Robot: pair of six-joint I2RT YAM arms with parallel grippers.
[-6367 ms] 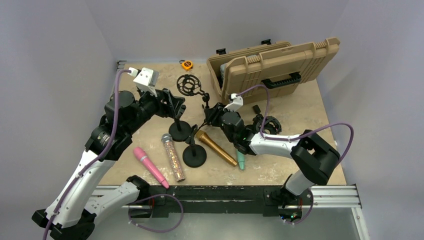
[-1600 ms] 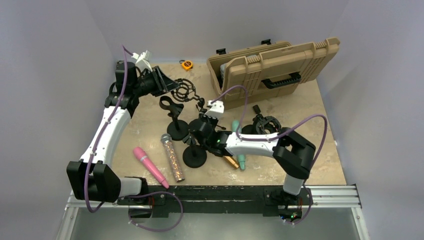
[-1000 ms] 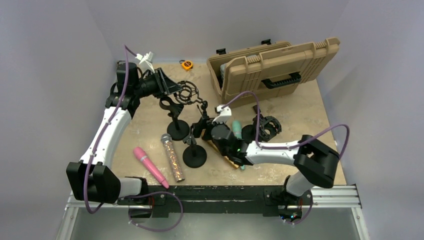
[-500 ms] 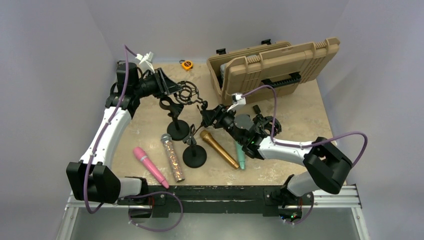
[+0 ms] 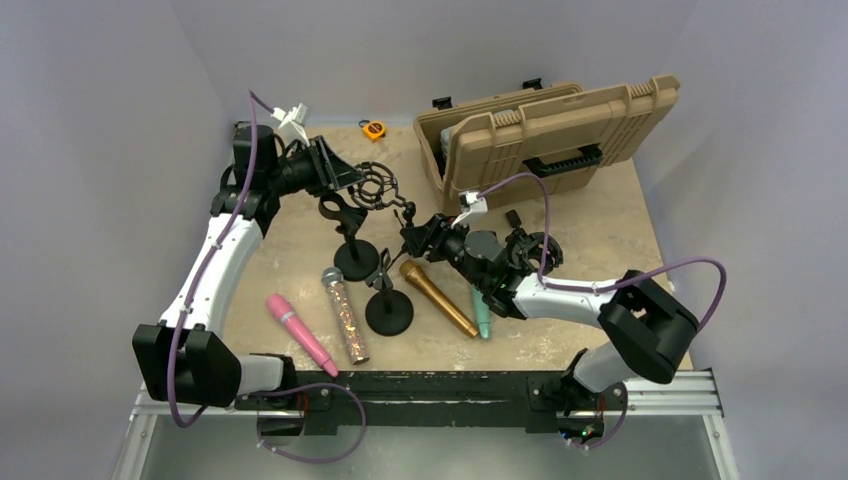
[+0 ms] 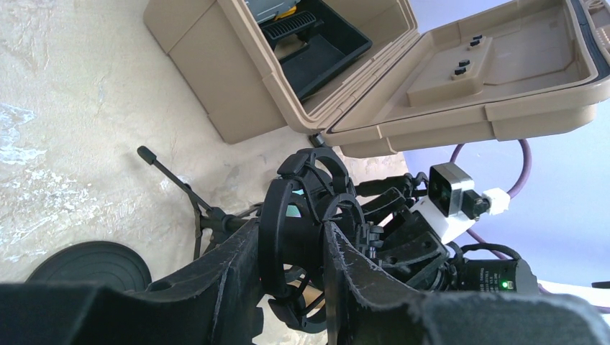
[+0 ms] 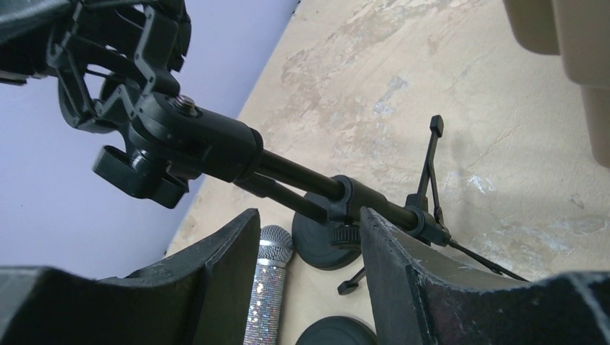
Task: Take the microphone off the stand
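Right hand point(image 7: 306, 223) is astride the stand's pole, half open, empty. The gold mic lies flat on the worktop point(image 5: 300, 250) just right of the stand base, clip point(image 5: 380, 276) bare. Left hand point(image 6: 291, 251) stays clamped on the shock mount point(image 6: 273, 215). Removal doesn't look done.

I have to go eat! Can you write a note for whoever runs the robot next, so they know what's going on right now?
Left gripper: jaws shut on the black shock mount on the stand.
Right gripper: jaws open astride the stand's pole, not clamped.
Lying on the table: gold microphone, glitter microphone, pink microphone, teal microphone.
Done: both arms positioned.
Left: no microphone shows in the mount, so check before pulling anything free.
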